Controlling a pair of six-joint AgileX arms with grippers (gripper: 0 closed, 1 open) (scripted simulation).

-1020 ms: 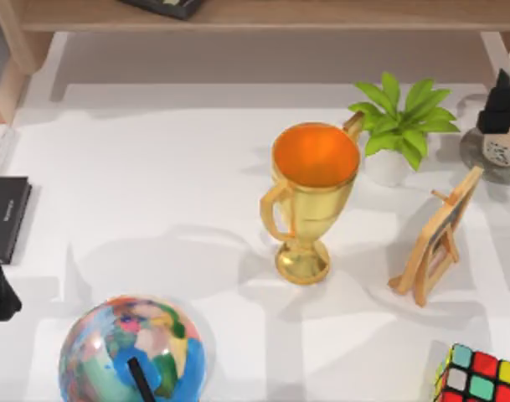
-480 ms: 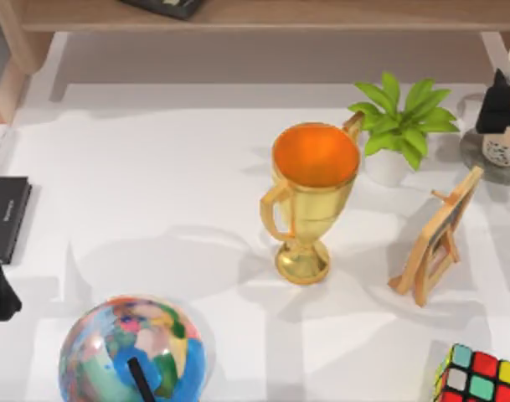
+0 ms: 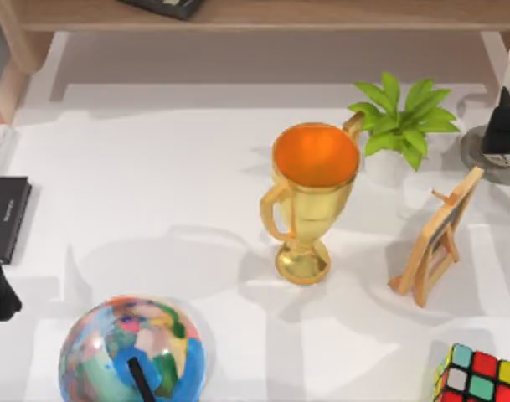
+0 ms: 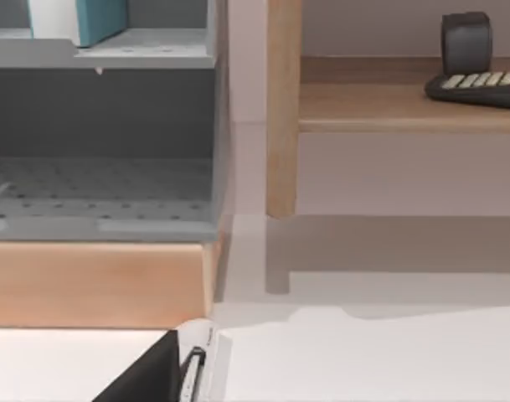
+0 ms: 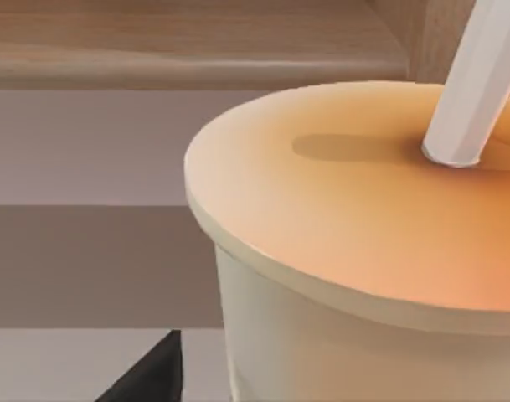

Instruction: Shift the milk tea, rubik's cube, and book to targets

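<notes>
Right hand [image 3: 504, 134] far right; left arm parked left edge.

overhead on table [image 3: 154, 167], wrists low, close

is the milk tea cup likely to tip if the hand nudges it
Probably yes: the milk tea looks tall and narrow. Its smooth wall may slip in the right hand. The straw would likely bend or snag.

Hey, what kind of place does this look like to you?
Probably a study desk: a white table under a wooden shelf, with a globe, a gold trophy and a potted plant.
</notes>
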